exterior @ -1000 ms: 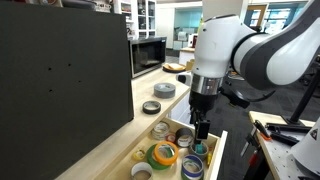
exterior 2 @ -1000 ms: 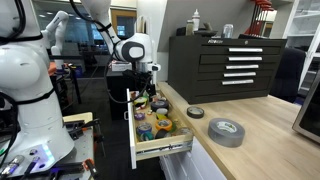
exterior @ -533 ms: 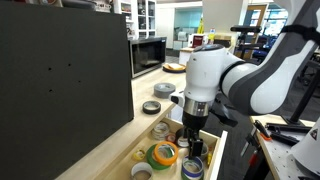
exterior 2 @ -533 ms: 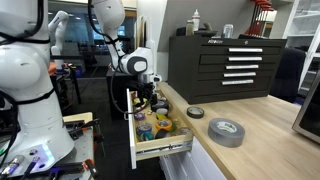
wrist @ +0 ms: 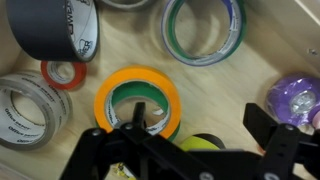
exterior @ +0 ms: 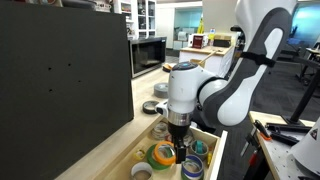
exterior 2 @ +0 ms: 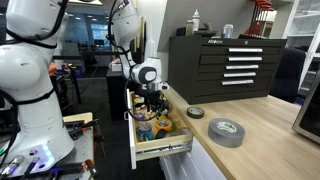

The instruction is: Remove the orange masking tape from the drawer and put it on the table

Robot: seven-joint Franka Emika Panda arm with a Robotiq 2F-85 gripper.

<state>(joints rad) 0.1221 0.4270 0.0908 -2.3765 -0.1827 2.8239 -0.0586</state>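
The orange masking tape (wrist: 137, 92), with a green roll under it, lies flat in the open wooden drawer (exterior: 214, 138) among other rolls; it also shows in an exterior view (exterior: 162, 154). My gripper (wrist: 200, 125) is open and still above the rolls in the drawer. One finger is above the roll's hole and the other is well outside its rim, so the orange wall lies below the gap between them. In both exterior views the gripper (exterior: 180, 150) (exterior 2: 152, 106) is above the rolls. The drawer front shows in an exterior view (exterior 2: 160, 150).
In the drawer lie a black roll (wrist: 55, 30), a green-edged clear roll (wrist: 205, 30), a small red roll (wrist: 65, 72), a clear roll (wrist: 28, 110) and a purple roll (wrist: 295, 98). A grey tape roll (exterior 2: 227, 131) and a small black roll (exterior 2: 195, 112) sit on the table.
The arm has come down above the drawer, and the gripper now hovers above the rolls at the orange tape.
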